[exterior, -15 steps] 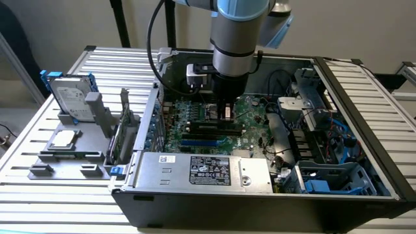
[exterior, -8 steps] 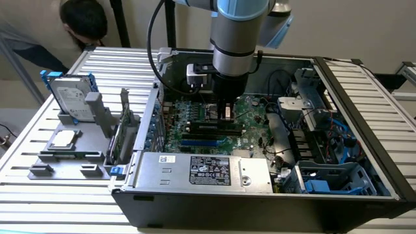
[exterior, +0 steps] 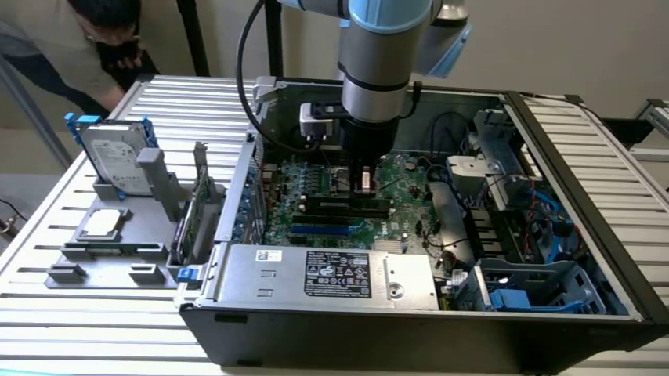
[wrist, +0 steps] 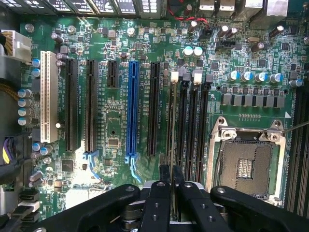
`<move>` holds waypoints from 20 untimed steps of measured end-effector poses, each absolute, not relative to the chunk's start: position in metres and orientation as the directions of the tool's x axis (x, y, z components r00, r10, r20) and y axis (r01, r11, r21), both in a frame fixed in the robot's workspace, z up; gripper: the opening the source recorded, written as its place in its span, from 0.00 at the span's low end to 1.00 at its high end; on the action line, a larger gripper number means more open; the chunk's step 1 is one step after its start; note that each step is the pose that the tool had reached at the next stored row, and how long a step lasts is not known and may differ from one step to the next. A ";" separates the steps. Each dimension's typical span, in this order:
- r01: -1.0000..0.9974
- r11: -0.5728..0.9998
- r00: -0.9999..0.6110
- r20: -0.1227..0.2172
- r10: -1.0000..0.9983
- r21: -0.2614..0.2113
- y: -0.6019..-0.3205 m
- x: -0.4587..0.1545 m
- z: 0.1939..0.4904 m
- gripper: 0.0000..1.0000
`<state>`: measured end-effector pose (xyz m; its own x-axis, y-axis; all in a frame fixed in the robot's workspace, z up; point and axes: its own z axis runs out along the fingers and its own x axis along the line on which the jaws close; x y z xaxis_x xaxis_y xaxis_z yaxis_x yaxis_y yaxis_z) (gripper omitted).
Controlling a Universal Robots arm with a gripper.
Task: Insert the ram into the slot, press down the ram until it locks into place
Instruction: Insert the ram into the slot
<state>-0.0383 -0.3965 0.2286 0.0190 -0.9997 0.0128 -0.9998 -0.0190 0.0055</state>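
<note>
One slatted desk (exterior: 94, 329) carries one open computer case (exterior: 418, 337), and one green motherboard (wrist: 116, 121) lies beneath the claw (wrist: 171, 168). On the board, ahead of the claw, four black memory slots (wrist: 193, 125) run side by side. One blue socket (wrist: 132, 111) and one white socket (wrist: 48, 101) lie off to one side of the claw, the white one farther out. There are two rams, one in the grey holder on the desk and one at the claw, a thin long stick seen edge-on and upright. It reaches out from between the fingers (wrist: 164, 176) along the outermost slot (wrist: 175, 77), the one nearest the blue socket. The claw's two fingers stand close together, clamped on the ram's faces; the ram seems to sit in that slot, though how deep is unclear
</note>
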 end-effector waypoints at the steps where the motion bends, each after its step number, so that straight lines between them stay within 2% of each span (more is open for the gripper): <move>1: -1.000 -0.019 0.019 0.013 -1.000 0.006 -0.396 -0.038 0.229 0.13; 20: -1.000 -0.019 0.019 0.021 -1.000 0.006 -0.395 -0.039 0.227 0.13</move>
